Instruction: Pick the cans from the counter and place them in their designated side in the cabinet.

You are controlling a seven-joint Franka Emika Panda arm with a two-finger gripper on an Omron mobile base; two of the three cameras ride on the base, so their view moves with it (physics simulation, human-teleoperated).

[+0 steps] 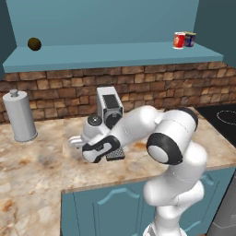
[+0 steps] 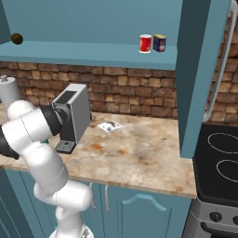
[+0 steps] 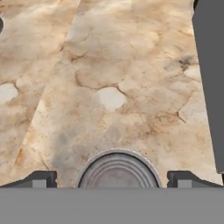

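The gripper (image 3: 117, 179) looks down on the marbled counter (image 3: 122, 78) — its two dark fingertips (image 3: 39, 179) spread wide, a can's silver ribbed top (image 3: 118, 170) between them — grey appliance wall (image 3: 210, 78) at right

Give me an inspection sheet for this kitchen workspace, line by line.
Surface: beige-and-brown marbled counter, mostly bare.
Job's things: red can with white band already on the teal cabinet shelf; a silver can top sits between the fingertips in the hand view.
Clutter: dark blue can with orange label beside the red one; small dark ball on the shelf; grey coffee machine; grey cylinder canister; paper scrap.
Grippers: gripper open, low over the counter.
Cables: nothing seen.
Surroundings: brick backsplash, black stovetop.
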